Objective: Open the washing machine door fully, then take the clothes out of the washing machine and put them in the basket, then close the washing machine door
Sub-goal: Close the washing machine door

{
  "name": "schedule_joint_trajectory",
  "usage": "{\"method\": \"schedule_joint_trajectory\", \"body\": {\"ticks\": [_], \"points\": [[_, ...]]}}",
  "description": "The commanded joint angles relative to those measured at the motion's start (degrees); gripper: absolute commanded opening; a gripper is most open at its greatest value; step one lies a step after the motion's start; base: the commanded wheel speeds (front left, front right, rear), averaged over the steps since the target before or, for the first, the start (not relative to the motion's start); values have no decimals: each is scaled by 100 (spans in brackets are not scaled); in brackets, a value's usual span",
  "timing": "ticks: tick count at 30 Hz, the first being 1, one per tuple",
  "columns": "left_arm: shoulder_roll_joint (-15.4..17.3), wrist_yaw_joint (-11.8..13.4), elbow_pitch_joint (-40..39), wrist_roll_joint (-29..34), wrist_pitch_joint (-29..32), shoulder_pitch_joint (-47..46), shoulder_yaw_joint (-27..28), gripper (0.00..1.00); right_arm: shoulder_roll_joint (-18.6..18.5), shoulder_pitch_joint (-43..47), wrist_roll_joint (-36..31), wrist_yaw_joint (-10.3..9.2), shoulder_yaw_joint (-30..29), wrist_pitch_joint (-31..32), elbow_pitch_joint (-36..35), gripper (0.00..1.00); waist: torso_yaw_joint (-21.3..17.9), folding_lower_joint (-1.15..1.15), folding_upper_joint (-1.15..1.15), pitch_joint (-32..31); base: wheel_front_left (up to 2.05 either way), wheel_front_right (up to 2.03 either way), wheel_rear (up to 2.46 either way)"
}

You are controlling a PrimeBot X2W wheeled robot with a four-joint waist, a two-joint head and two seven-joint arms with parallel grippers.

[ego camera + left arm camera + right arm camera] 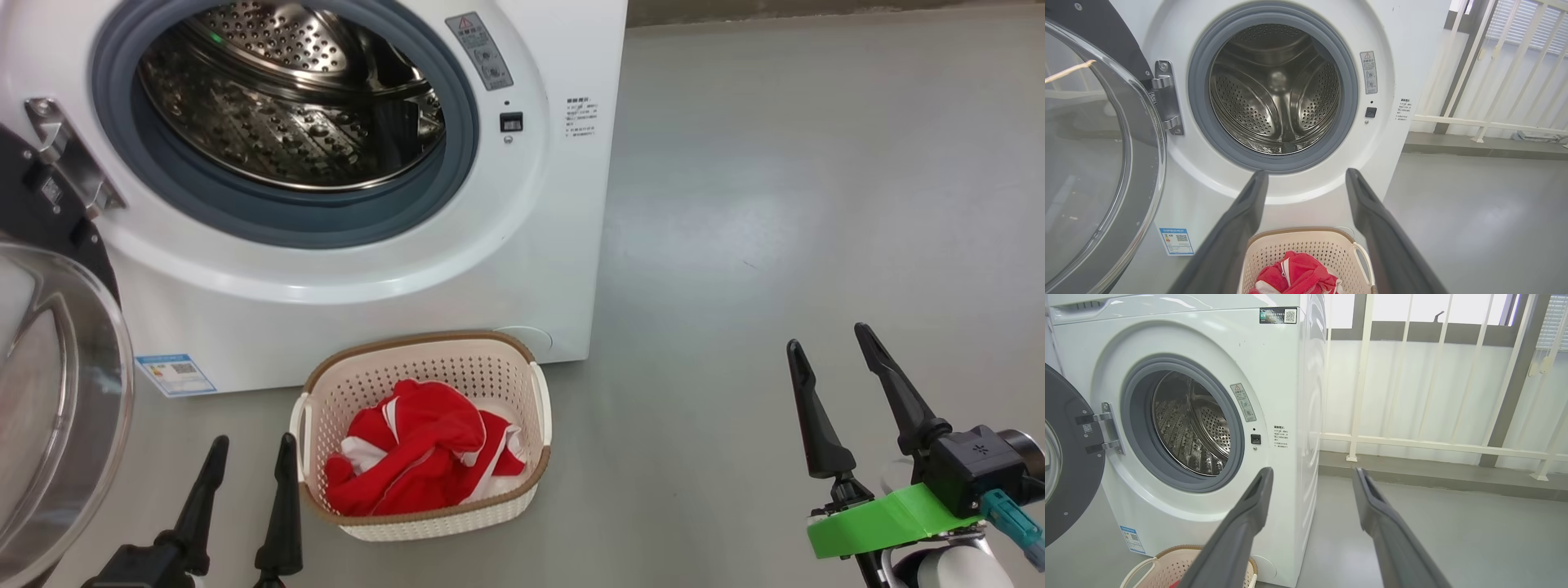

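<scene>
You see bright red, white-striped clothes (424, 457) heaped in the cream perforated basket (424, 347), just before the white front-loading washing machine (522, 245). Its black-rimmed glass door (49, 408) stands swung open at your left, cut off at the head view's edge. Left gripper (253, 445) and right gripper (829, 339): fingers parted, nothing held.

I see the white washing machine (522, 237) with its door (49, 384) swung wide open to my left (black rim, clear glass). Red clothes (416, 457) lie crumpled in the cream basket (441, 523) before it.
</scene>
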Motion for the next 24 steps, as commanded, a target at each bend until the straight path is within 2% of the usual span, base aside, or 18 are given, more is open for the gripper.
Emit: {"method": "schedule_joint_trajectory", "body": {"ticks": [1, 8, 24], "points": [[107, -28, -175, -19, -46, -62, 154, 100, -18, -21, -25, 20, 100, -36, -140, 100, 1, 0, 0, -8, -116, 116, 0], [135, -13, -204, -18, -48, -35, 136, 100, -12, 16, -22, 20, 97, -36, -135, 100, 27, 0, 0, -60, -62, 62, 0], [149, 0, -277, -117, 20, -43, 31, 100, -4, 54, -27, 20, 103, -36, -134, 100, 215, 0, 0, -27, 0, 0, 0]]}}
